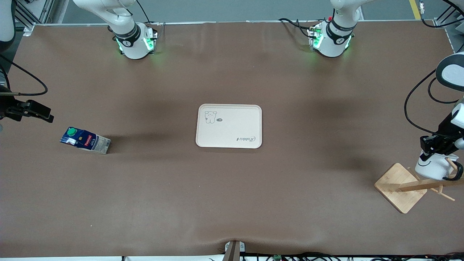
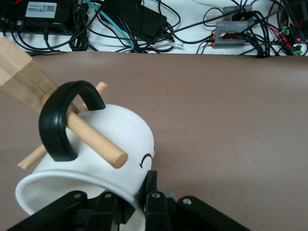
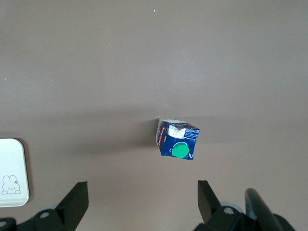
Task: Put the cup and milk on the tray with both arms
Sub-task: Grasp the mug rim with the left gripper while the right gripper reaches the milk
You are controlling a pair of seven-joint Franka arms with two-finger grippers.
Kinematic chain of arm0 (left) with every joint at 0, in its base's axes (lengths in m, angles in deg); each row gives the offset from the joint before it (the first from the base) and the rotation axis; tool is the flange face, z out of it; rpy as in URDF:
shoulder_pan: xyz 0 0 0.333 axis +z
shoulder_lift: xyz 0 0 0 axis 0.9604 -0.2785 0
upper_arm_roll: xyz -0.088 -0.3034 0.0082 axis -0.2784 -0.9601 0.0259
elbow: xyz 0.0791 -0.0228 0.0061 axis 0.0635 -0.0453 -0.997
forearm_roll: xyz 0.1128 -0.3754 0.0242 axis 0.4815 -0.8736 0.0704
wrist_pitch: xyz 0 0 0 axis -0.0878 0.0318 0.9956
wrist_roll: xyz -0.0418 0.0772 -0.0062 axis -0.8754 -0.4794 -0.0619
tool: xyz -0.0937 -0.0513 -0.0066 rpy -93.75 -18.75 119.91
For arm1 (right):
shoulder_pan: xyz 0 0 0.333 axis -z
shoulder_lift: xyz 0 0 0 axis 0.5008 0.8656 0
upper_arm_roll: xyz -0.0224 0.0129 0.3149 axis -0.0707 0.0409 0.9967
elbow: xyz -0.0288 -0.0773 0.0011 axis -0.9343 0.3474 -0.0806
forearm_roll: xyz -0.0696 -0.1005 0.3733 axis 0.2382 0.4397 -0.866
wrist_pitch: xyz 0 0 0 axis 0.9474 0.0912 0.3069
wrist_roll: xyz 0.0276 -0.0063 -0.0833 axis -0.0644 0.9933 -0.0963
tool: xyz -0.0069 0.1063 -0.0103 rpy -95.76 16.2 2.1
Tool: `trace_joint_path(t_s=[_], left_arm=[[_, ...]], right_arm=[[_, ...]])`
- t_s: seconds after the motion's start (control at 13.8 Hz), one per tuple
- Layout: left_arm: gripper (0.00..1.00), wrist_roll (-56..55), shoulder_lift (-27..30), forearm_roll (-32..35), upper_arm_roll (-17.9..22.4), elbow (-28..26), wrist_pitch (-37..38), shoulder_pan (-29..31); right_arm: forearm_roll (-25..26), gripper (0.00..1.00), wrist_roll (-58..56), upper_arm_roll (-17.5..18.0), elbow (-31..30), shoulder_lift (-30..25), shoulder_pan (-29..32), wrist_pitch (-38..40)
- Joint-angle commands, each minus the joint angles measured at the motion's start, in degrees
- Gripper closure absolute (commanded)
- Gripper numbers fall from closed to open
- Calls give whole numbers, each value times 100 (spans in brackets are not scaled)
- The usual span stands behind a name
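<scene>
Two end effectors were out, tray (image 1: 229,126) bare.
Left end effector (image 1: 436,144) clamped the cup (image 1: 433,165), mouth tilted on its peg; right end effector (image 3: 142,195) spread wide above the milk (image 1: 85,140).

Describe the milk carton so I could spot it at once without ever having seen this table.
Start at the cream tray in the middle of the brown table, then look toward the right arm's end. There the milk carton stands alone on the cloth, under the open fingers of the right gripper. It is small and dark blue, and its round green cap marks it out.
</scene>
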Motion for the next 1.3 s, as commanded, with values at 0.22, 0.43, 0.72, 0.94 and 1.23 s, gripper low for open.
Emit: trace_joint_path(t_s=[0.22,0.43,0.72,0.94,1.23], left_arm=[[100,120,473,-98,-115,-28,870,37],[100,33,745,-106,-115,-28,1572,55],[100,-212,1080,-98,-159,-1,2127,29],[100,-906,1168,-19,-448,25,2523,11],[100,-2686,1046,542,-1369,121,2612,-7]], right_arm=[[-51,0,37,8,52,57,-10,27],[-86,0,37,17,78,602,-45,79],[-148,0,37,-1,87,611,-10,88],[-113,0,54,-19,51,637,103,114],[-139,0,90,-19,51,856,262,88]])
